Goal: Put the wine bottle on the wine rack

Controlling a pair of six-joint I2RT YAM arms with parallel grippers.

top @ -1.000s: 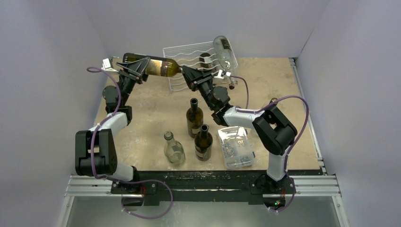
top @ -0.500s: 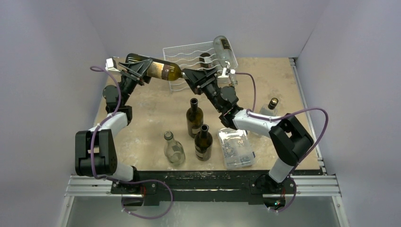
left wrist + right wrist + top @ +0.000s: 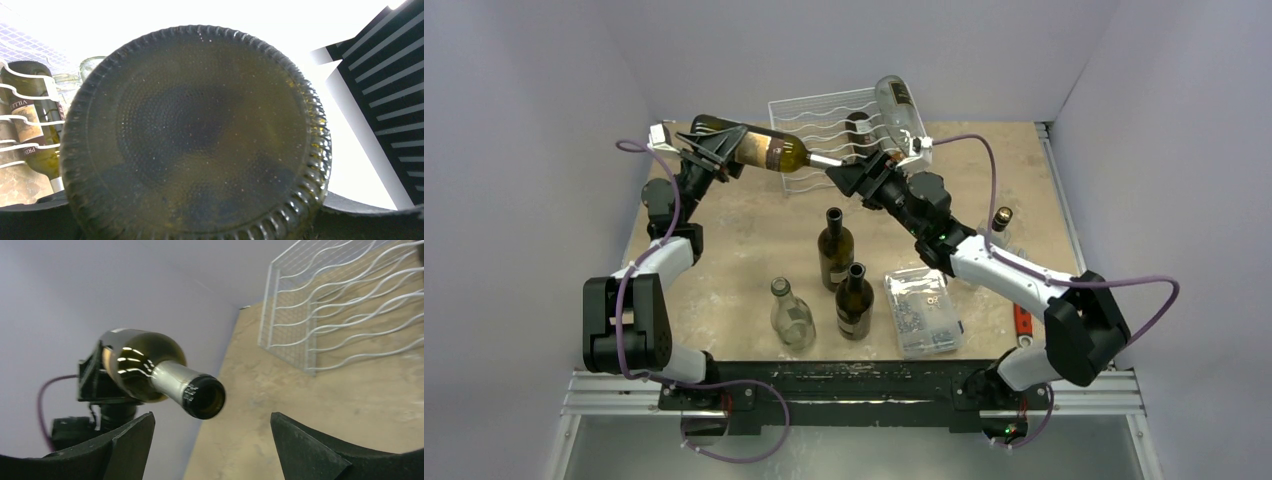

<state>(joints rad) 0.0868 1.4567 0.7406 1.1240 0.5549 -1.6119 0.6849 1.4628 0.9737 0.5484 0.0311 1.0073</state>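
Wine bottle [image 3: 764, 150], clamped level in my left hand [image 3: 717, 152] near the far-edge wine rack [image 3: 824, 112], next needs my spread-fingered right hand [image 3: 846, 174] steadying its neck.

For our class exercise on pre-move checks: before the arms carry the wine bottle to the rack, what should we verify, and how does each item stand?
1. Left gripper closed on the wine bottle near its base: ok.
2. Bottle roughly level and off the table: ok.
3. Right gripper off the neck, jaws open: ok.
4. Free cradles on the wine rack: ok, its left side holds nothing.
5. Grip firm enough to carry one-handed: cannot tell.
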